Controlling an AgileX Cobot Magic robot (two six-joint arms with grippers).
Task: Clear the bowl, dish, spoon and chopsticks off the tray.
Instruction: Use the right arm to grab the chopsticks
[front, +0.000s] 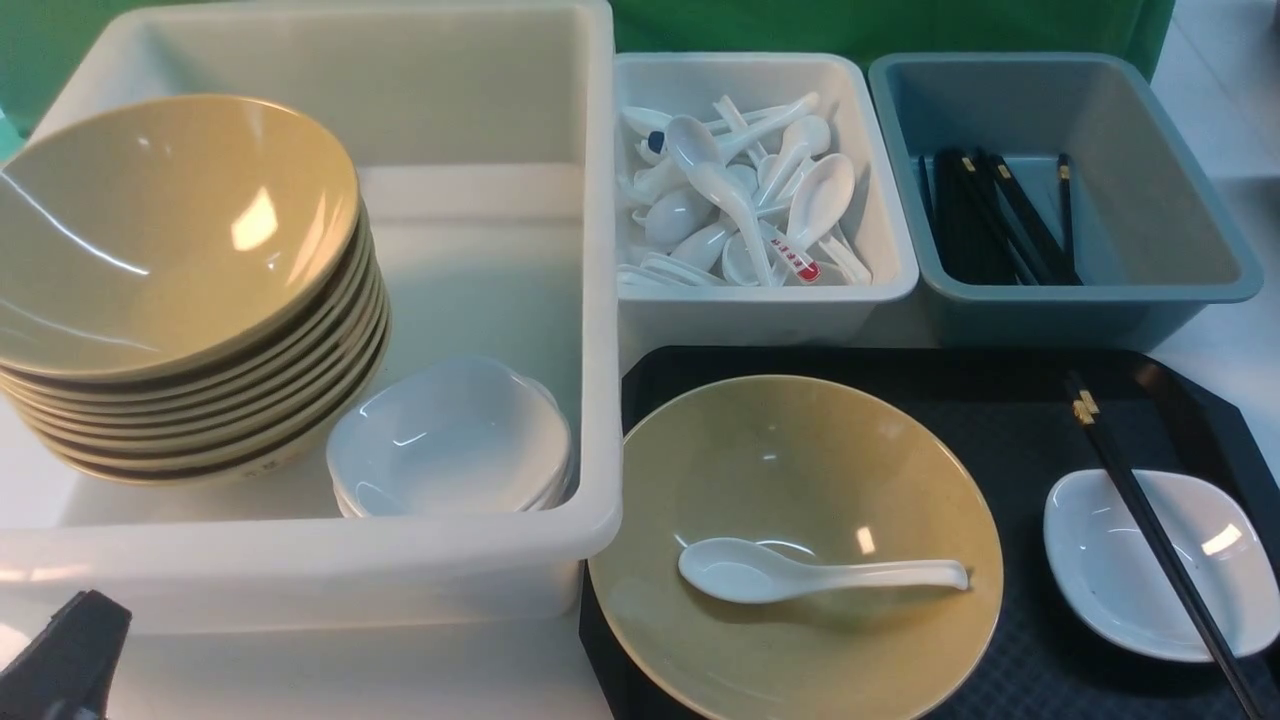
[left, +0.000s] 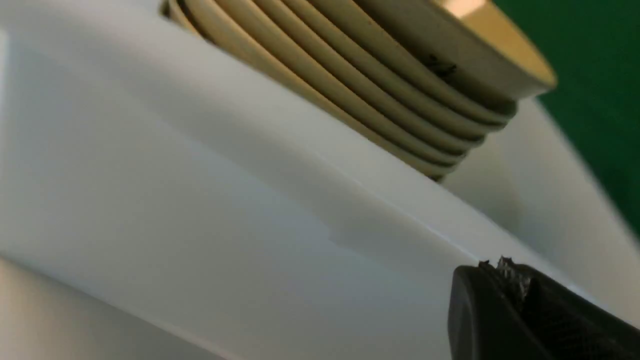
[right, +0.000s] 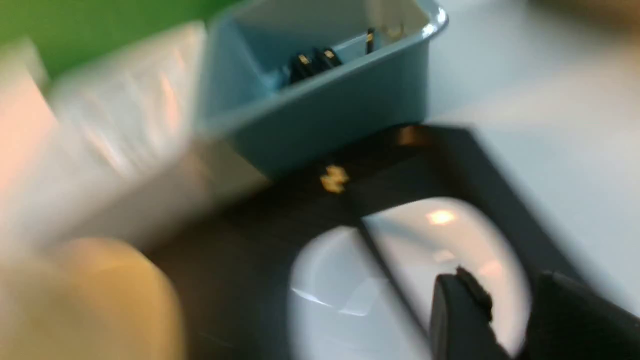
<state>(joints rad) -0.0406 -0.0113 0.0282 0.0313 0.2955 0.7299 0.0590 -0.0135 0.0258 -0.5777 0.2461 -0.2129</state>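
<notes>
The right gripper (right: 505, 300), black fingers, has its jaws partly apart with nothing between them, and hovers near the small glossy white rounded-square dish (right: 350, 285) (right wrist view is badly blurred). The pair of long thin black chopsticks (front: 1154, 530), gold bands near one end, lies across that dish, at the right end of the black diamond-textured plastic tray (front: 1020, 420). The wide glossy olive-tan bowl (front: 800, 450) sits on the tray's left part, with the plain white soup spoon (front: 800, 578) inside it. The left gripper (left: 500, 275) is closed, empty, and low beside the outer wall of the large white plastic bin (front: 600, 300), which holds a stack of tan bowls (front: 180, 230).
</notes>
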